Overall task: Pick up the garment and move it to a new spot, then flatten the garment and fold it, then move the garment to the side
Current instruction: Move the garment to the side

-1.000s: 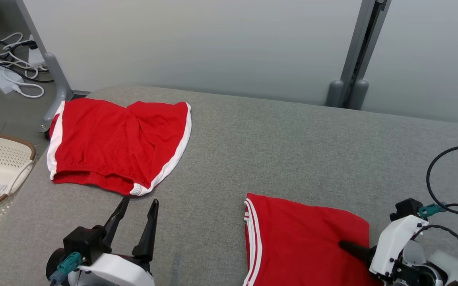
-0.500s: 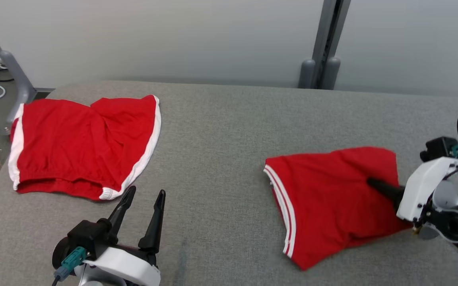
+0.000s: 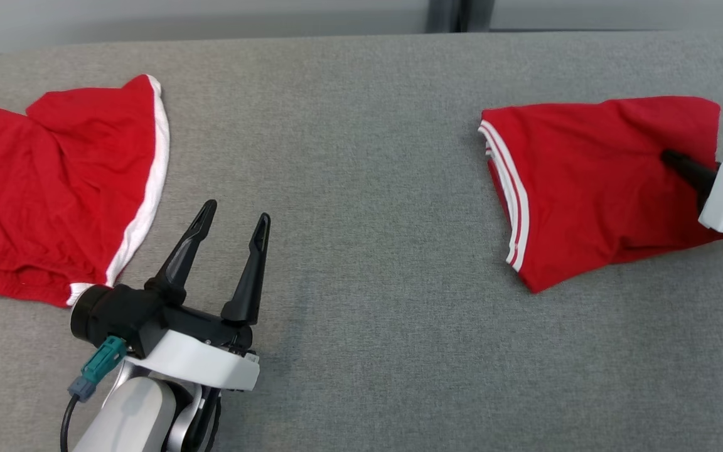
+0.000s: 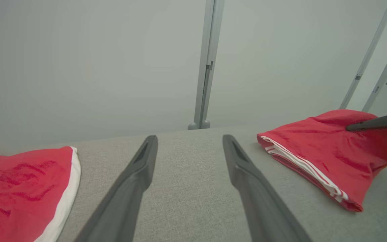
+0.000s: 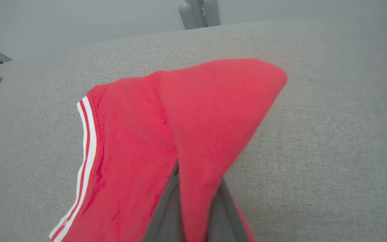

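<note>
Between the two dark fingers of the right gripper (image 3: 675,160), which are pressed together, a ridge of the folded red garment with white-striped trim (image 3: 587,182) is pinched and raised into a peak. The rest of the garment lies on the grey fabric-covered surface (image 3: 361,351), with its striped hem toward the surface's middle. The left gripper (image 3: 237,212) hangs over the surface's near left part, jaws spread wide and holding nothing. Two red garments lie on the surface: the gripped one at its right, and red shorts with white edging (image 3: 54,188) at its left. Bare grey fabric spans the surface's middle between them. The surface's far edge runs near both.
</note>
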`<state>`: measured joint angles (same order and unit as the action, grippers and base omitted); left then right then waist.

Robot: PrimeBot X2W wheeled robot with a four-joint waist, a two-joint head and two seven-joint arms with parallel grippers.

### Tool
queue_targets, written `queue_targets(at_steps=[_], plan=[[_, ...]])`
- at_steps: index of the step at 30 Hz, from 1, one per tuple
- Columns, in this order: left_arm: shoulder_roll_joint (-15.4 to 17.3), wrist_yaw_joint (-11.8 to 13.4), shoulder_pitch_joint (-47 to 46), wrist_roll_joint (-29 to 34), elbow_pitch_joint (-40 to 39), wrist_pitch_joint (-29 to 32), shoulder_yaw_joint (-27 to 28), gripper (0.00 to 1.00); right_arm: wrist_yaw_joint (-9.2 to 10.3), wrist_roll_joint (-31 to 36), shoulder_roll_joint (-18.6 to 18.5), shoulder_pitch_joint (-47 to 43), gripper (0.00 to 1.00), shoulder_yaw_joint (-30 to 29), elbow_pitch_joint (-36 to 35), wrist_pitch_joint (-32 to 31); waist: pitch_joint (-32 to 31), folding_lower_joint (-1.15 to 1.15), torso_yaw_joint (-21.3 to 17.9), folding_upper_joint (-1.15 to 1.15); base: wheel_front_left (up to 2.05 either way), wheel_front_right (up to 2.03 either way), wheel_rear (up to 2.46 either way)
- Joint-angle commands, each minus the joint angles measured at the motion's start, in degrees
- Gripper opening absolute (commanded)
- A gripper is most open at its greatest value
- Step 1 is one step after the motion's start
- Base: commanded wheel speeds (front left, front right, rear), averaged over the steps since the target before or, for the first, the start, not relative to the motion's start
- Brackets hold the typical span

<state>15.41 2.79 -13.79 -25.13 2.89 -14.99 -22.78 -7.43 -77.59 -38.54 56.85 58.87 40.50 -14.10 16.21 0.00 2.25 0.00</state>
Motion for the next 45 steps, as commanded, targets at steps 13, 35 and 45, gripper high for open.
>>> queue_targets(at_steps=[13,35,45], plan=[[-1.9,-3.0,-4.1,4.9,-3.1,-0.2,2.7,1.00,-0.08,5.5,-0.1,9.0,0.00,0.9,10.9,3.1,8.3,0.00,-5.5,0.00,0.00,0.00,0.00],[-5.7,-6.8,-6.4,8.6,-1.7,-0.2,5.3,1.00,-0.07,20.5,3.7,19.8,1.00,6.3,32.6,12.5,12.9,0.00,-4.3,0.00,0.00,0.00,0.00],[-6.7,-8.0,-4.2,9.2,-0.2,-0.2,6.6,1.00,-0.07,25.0,4.1,18.4,1.00,5.6,33.5,18.2,8.2,0.00,-5.0,0.00,0.00,0.00,0.00]])
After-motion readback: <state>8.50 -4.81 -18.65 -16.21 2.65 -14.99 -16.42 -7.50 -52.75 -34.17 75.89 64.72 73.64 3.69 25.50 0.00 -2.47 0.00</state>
